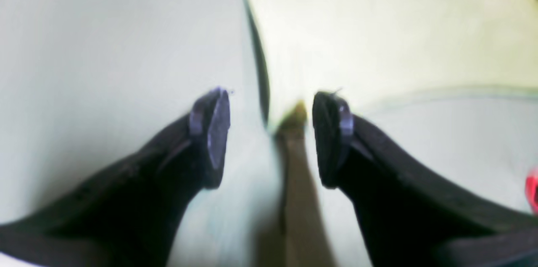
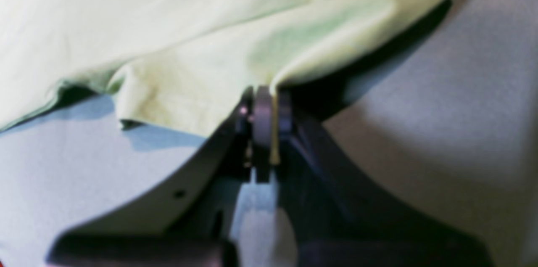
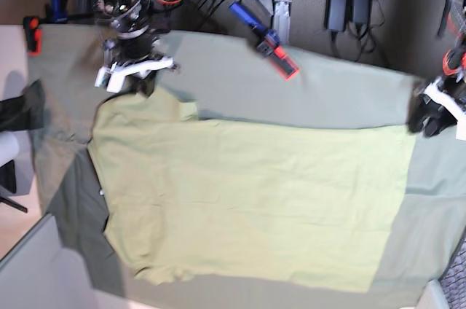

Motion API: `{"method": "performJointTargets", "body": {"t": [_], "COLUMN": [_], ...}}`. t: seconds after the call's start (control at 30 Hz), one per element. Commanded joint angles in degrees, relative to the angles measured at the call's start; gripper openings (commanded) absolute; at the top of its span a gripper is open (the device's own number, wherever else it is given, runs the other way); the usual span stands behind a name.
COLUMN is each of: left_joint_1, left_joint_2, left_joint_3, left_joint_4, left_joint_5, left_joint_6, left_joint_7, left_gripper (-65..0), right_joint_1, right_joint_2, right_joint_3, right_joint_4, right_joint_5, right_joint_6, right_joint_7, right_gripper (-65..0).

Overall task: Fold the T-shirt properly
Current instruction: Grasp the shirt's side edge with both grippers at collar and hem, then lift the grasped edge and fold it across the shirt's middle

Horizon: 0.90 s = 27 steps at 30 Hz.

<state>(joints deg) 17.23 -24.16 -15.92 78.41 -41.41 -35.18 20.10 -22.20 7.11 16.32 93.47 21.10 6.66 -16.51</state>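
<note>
Your T-shirt point(image 3: 247, 200) is pale yellow-green and lies spread flat on the grey-green table cloth point(image 3: 291, 83). Your right gripper point(image 2: 269, 128) is pinched tight on the shirt's edge. Your left gripper point(image 1: 271, 132) has its fingers point(image 1: 210, 132) apart, just over the shirt's corner.

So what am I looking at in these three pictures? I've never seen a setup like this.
It is a two-armed robot folding a T-shirt, spread on a grey-green table cloth. The wide picture looks down on the table. The other two come from cameras on each wrist, so the dark prongs are each arm's tool. The right tool is shut, pinching the shirt's edge and lifting it a little. The left tool is open at the shirt's far corner, holding nothing. A blue and red clamp lies near the table's back edge.
</note>
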Motion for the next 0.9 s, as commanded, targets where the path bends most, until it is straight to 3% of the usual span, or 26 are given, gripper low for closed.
{"method": "performJointTargets", "body": {"t": [0.0,0.4,0.47,0.6,0.63,0.73,0.87], "left_joint_1": [-0.5,-2.0,-2.0,-2.0,-2.0,-2.0,-0.3], "left_joint_2": [-0.7,-0.4,-0.2,0.7,0.7,-0.1,-2.8], "left_joint_3": [0.7,7.5,8.7,8.9,8.9,8.6,8.6], "left_joint_4": [-0.2,-0.4,-0.4,-0.4,-0.4,-0.2,1.3], "left_joint_5": [0.0,-1.2,-1.2,-0.2,0.2,0.0,-5.5], "left_joint_6": [-0.2,-0.2,-0.2,-0.2,-0.5,-4.8,-4.8], "left_joint_7": [0.7,3.3,3.2,2.6,2.7,4.8,8.3], "left_gripper": [-29.5,-30.1,-36.0,-62.1,-65.0,-65.0,-65.0], "right_joint_1": [-0.1,-0.2,-0.2,-0.2,-0.2,-0.3,-2.6], "right_joint_2": [0.3,0.3,0.3,0.3,0.3,0.3,0.3], "right_joint_3": [0.2,0.2,0.2,0.2,0.2,0.2,1.8], "right_joint_4": [0.5,0.5,0.5,0.5,0.5,1.0,4.6], "right_joint_5": [-0.6,-0.8,-0.8,-1.3,-1.7,-3.4,-3.5], "right_joint_6": [-0.2,-0.2,-0.2,-0.2,-0.2,-0.2,-0.2], "right_joint_7": [-0.7,-0.7,-0.7,-0.7,-0.7,-1.6,-5.2], "right_gripper": [-65.0,-65.0,-65.0,-65.0,-65.0,-65.0,-65.0]}}
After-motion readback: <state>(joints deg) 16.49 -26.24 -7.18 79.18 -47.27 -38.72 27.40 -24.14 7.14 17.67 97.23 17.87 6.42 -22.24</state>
